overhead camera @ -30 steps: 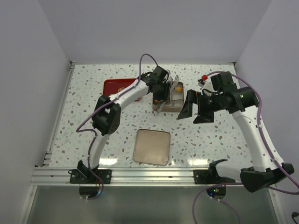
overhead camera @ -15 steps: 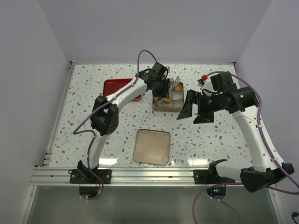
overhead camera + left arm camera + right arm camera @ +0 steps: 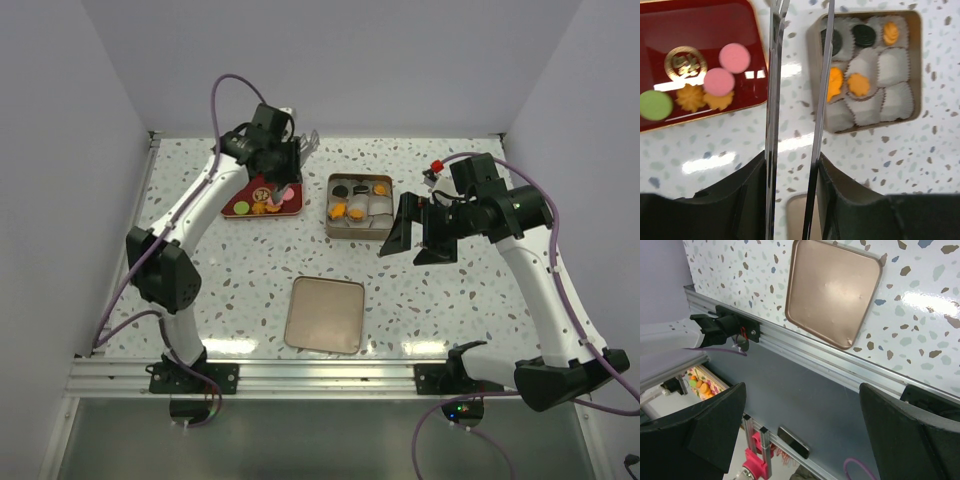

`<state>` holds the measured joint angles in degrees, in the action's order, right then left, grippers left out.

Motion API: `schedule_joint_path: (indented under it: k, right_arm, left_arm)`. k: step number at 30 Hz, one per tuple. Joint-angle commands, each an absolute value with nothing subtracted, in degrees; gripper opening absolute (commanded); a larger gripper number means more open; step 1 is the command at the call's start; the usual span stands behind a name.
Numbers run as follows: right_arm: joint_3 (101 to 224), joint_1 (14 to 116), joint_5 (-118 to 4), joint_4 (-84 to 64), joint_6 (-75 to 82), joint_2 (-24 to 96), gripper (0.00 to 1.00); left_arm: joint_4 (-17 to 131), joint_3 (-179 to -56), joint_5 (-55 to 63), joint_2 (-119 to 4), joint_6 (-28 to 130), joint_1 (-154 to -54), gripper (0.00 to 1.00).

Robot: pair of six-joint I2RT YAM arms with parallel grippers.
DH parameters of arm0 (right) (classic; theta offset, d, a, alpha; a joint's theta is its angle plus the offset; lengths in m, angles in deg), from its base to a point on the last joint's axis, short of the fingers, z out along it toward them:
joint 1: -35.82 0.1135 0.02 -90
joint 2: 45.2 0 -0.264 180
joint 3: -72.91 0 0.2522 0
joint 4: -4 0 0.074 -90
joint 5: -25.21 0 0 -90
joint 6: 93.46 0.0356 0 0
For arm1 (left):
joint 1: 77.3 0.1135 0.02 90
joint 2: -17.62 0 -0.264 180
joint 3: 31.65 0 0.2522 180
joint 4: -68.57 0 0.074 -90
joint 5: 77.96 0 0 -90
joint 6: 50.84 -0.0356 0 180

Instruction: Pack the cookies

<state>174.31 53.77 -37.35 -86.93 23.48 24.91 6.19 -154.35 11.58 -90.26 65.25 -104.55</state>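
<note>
The left gripper (image 3: 801, 10) hovers narrow and empty between tray (image 3: 700, 25) and box (image 3: 916, 60), likely lining up a pick. Loose cookies (image 3: 720, 80) wait on the tray, nine o'clock. The right gripper (image 3: 417, 240) idles wide, four o'clock of the box.

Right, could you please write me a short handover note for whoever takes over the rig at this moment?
Left gripper: open, nothing between its fingers, hovering by the red tray.
Right gripper: wide open, empty, raised beside the tin.
Done: two black cookies and three orange cookies sit in the tin's paper cups.
Left: one green cookie, two pink cookies and two more orange on the tray; four cups empty; lid off, lying near the front edge.
</note>
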Motion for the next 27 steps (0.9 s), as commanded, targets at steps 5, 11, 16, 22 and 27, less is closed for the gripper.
schedule_joint_path:
  k: [5,11,16,22,27]
  right_arm:
    - [175.7,53.9,-36.9,-86.6,22.9,24.7,0.99]
    - [175.7,53.9,-36.6,-86.7,23.0,24.9,0.99]
    - [175.3,54.3,-36.8,-86.8,22.9,24.5,0.99]
    - [175.3,54.4,-36.8,-86.8,22.9,24.6,0.99]
    - [175.4,54.4,-36.8,-86.7,22.9,24.6,0.99]
  left_arm:
    - [0.5,-143.7,21.0,-80.7,60.3,-101.6,0.45]
    - [0.5,-136.1,21.9,-79.4,60.8,-101.5,0.45]
    - [0.3,-134.4,22.1,-80.6,60.9,-101.5,0.45]
    - [0.8,-135.2,21.4,-82.6,59.9,-101.5,0.45]
    - [0.1,-137.3,21.6,-85.2,58.4,-101.5,0.45]
